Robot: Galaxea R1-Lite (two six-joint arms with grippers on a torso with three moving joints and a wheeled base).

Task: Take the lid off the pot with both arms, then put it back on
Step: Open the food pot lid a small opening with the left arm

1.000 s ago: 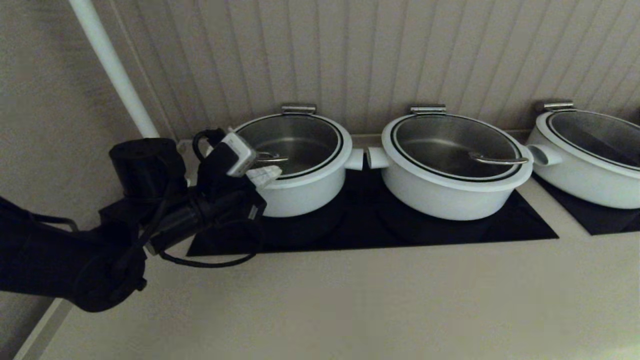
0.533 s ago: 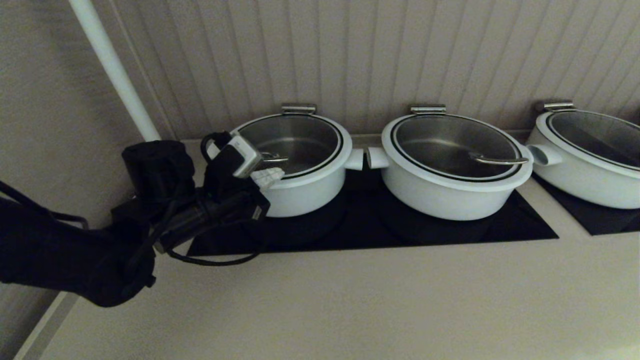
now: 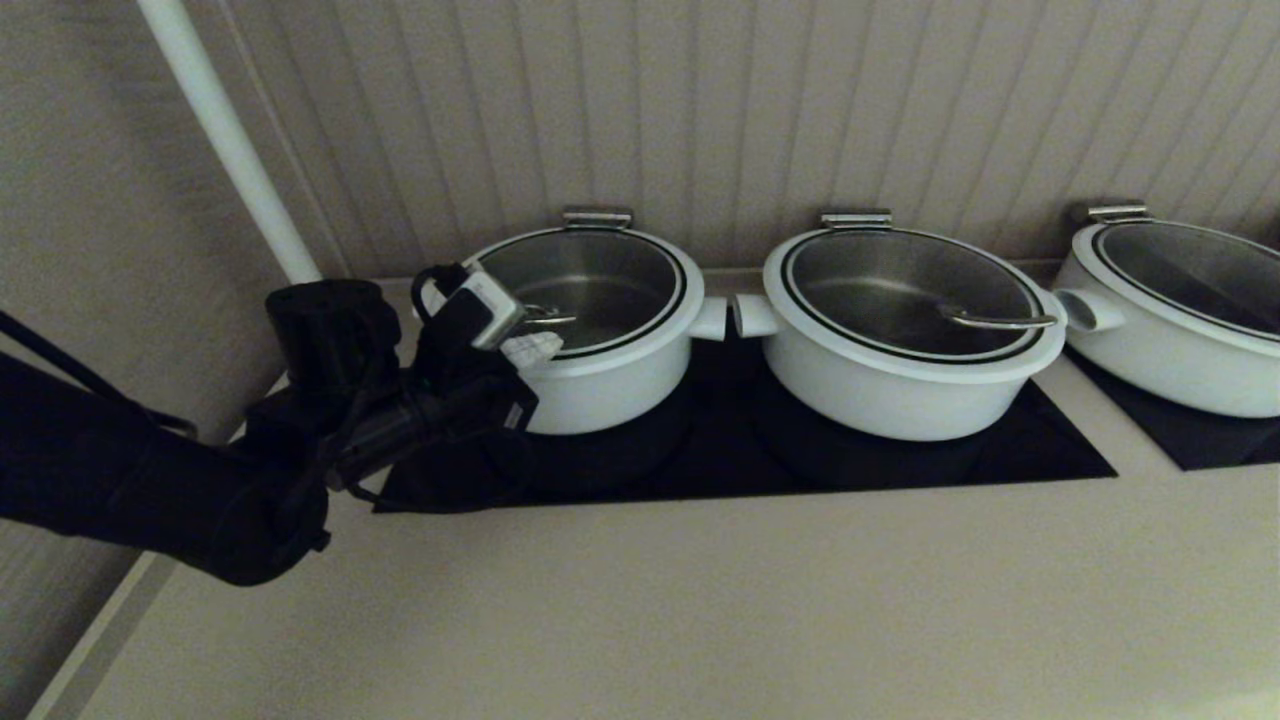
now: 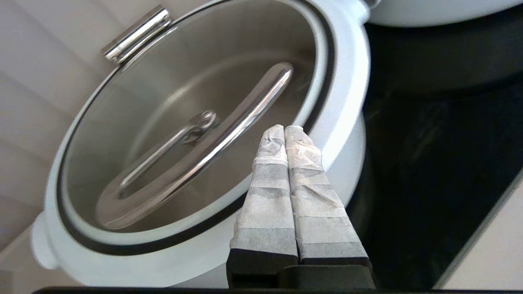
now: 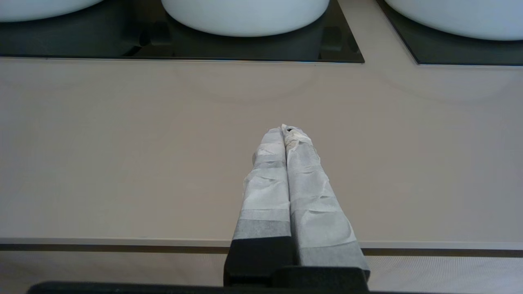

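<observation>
The pot (image 3: 600,385) is the leftmost and narrowest white pot, on a black hob. Its clear glass lid (image 3: 590,285) lies on it, with a thin steel loop handle (image 3: 545,318). In the left wrist view the lid (image 4: 135,122) and its handle (image 4: 229,130) fill the frame. My left gripper (image 3: 535,348) is shut and empty, over the pot's near-left rim beside the handle; in its wrist view the gripper (image 4: 284,128) has its fingers pressed together. My right gripper (image 5: 285,130) is shut and empty, low above the counter near its front edge, out of the head view.
Two wider white pots with glass lids stand to the right: the middle one (image 3: 900,370) and one at the far right (image 3: 1170,330). The black hob (image 3: 750,450) lies under them. A white pipe (image 3: 225,130) and ribbed wall stand behind. The beige counter (image 3: 700,600) spreads in front.
My left arm has swung rightward and farther in along the counter. The gripper has stayed shut at the pot's near-left rim. The lid has not moved.
</observation>
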